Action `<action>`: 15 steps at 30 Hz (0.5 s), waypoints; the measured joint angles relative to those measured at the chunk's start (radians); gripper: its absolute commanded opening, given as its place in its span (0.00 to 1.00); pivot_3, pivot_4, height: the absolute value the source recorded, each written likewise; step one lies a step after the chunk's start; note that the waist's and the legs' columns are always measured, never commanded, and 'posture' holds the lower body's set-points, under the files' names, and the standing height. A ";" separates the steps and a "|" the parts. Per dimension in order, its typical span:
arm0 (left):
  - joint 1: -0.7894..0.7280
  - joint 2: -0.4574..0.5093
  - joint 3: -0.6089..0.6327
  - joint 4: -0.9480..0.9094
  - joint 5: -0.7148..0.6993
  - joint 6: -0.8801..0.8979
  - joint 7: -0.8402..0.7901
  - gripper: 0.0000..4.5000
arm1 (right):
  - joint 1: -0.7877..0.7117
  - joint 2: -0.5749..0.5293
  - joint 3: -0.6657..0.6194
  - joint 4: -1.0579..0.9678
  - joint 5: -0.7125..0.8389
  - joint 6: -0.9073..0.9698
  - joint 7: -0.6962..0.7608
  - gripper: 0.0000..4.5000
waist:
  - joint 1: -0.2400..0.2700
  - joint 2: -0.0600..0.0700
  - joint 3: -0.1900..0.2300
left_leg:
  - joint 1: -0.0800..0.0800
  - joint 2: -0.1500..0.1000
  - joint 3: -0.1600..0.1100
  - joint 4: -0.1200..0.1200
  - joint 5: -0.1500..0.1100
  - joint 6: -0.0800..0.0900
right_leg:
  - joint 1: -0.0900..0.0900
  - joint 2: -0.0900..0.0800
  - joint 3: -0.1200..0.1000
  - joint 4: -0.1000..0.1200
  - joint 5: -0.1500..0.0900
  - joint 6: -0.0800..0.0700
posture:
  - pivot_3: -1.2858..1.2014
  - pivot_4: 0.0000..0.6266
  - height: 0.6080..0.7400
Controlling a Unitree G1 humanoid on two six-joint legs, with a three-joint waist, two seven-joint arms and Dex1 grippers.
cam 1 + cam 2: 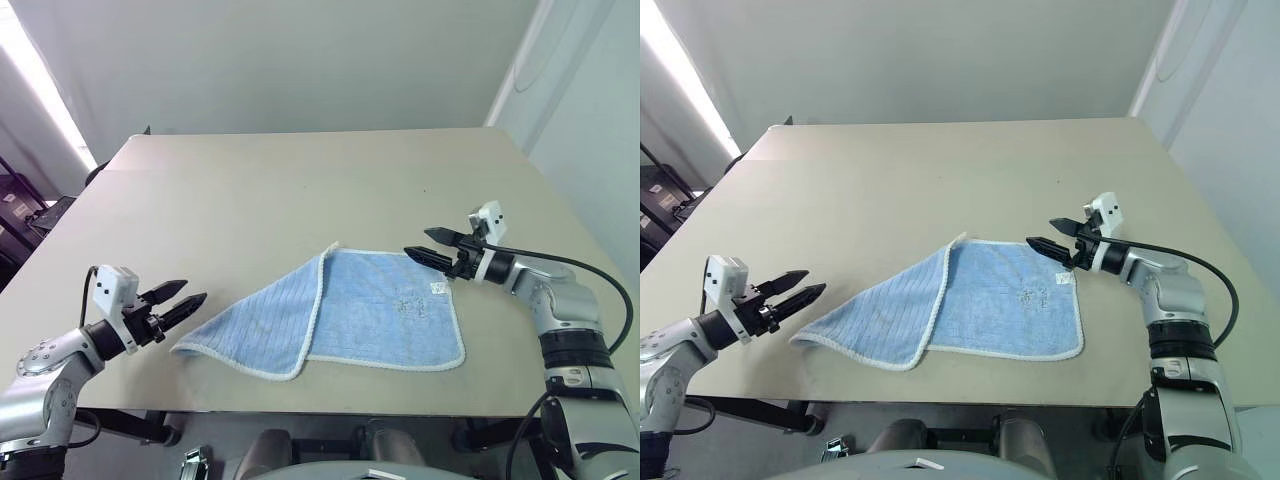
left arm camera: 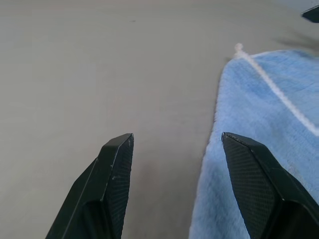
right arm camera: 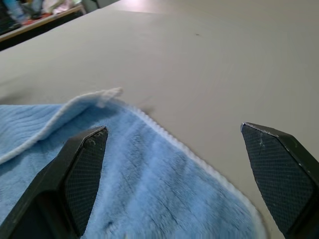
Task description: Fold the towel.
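The light blue terry towel with white stitched edging (image 1: 350,315) lies half-folded near the front edge of the tan desk (image 1: 280,190), left claw (image 1: 178,301) spread just off its left corner, right claw (image 1: 428,247) spread wide over its far right corner, both empty.

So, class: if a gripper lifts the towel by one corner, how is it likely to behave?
The towel will probably droop limply: one side is already folded over itself in a soft curve. It likely weighs little, lying thin and flat on the table. Pushed, its terry pile would probably bunch up rather than slide.
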 measured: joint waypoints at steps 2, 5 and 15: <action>0.001 -0.004 -0.007 0.000 0.001 0.000 -0.002 0.66 | 0.017 -0.012 0.001 0.000 -0.006 0.039 -0.022 0.99 | -0.001 0.000 0.000 | 0.000 0.000 0.001 0.000 0.000 0.000 | -0.001 0.000 0.001 0.000 0.000 0.000 | 0.52 0.00 1.00; -0.004 -0.004 -0.007 -0.001 0.001 0.000 0.006 0.66 | 0.017 -0.026 0.039 0.002 -0.045 0.077 -0.059 0.99 | -0.002 0.000 0.000 | 0.000 0.000 0.003 0.000 0.000 0.000 | -0.001 0.001 0.003 0.000 0.001 0.000 | 0.52 0.00 1.00; 0.009 -0.030 -0.044 -0.039 0.010 0.003 0.039 0.66 | -0.123 0.023 0.125 0.240 -0.156 0.001 -0.128 0.99 | -0.007 -0.001 0.000 | 0.001 0.001 0.007 0.001 0.000 0.000 | -0.001 0.005 0.009 0.000 0.003 -0.001 | 0.52 0.00 1.00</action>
